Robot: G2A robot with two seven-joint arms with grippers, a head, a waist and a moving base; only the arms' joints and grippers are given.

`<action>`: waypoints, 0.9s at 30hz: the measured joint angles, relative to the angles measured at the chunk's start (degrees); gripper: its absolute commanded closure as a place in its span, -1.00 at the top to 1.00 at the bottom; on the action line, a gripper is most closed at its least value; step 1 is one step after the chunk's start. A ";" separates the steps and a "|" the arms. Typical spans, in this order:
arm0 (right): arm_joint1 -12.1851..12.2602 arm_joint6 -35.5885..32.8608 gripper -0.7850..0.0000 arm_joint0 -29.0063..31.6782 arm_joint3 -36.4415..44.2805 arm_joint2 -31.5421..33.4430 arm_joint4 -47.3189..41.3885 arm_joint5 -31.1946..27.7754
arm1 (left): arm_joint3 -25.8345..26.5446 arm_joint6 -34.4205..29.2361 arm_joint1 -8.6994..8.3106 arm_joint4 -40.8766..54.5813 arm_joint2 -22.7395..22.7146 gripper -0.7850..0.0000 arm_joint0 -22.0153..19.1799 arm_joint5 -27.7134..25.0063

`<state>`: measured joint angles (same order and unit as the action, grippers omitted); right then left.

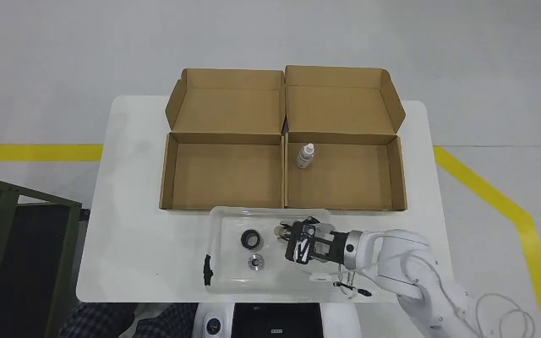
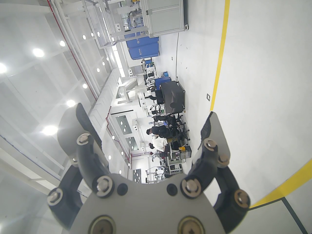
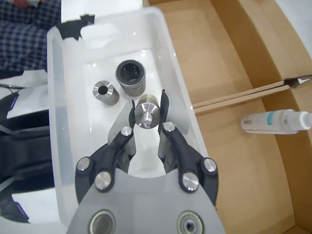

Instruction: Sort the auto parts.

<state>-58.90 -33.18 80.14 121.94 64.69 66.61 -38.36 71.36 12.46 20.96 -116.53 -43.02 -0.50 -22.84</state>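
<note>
- While my right gripper (image 3: 147,109) is above the clear tub (image 3: 54,103), it squeezes a shiny metal part (image 3: 145,119).
- A big metal tube (image 3: 131,77) and a small metal tube (image 3: 105,94) stand in the tub below it.
- My left gripper (image 2: 146,132) is spread wide open.

Table (image 1: 135,211) carries two boxes (image 1: 221,176) (image 1: 355,177) (cardboard), clear bin (image 1: 212,253).

This is a large industrial lab hall: a yellow line (image 2: 220,49) crosses the floor (image 2: 263,79), an aluminium-framed machine enclosure (image 2: 160,8) and blue cabinets (image 2: 143,48) stand beyond, round lamps (image 2: 38,52) dot the ceiling (image 2: 22,103).
</note>
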 measured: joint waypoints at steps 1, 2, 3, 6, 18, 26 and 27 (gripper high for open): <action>0.10 2.00 -1.00 0.48 -0.21 1.23 -1.66 -0.07 | 0.00 0.00 0.00 0.00 0.00 1.00 0.00 0.00; 0.18 3.32 -1.00 0.80 -0.40 2.15 -2.96 -0.29 | 0.00 0.00 0.00 0.00 0.00 1.00 0.00 0.00; 0.27 4.51 -1.00 1.11 -0.65 3.00 -4.37 -0.69 | 0.00 0.00 0.00 0.00 0.00 1.00 0.00 0.00; 0.51 8.13 -1.00 1.62 -1.94 5.75 -10.12 -2.84 | 0.00 0.00 0.00 0.00 0.00 1.00 0.00 0.00; 1.73 15.45 -1.00 4.25 -4.34 18.03 -22.75 -7.17 | 0.00 0.00 0.00 0.00 0.00 1.00 0.00 0.00; 2.12 14.97 -1.00 4.59 -3.40 20.13 -24.81 -8.43 | 0.00 0.00 0.00 0.00 0.00 1.00 0.00 0.00; 2.14 14.82 -1.00 4.53 -3.23 20.11 -24.70 -8.41 | 0.00 0.00 0.00 0.00 0.00 1.00 0.00 0.00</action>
<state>-56.76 -18.36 84.68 118.70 84.80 41.91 -46.78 71.36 12.46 20.96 -116.53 -43.02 -0.50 -22.84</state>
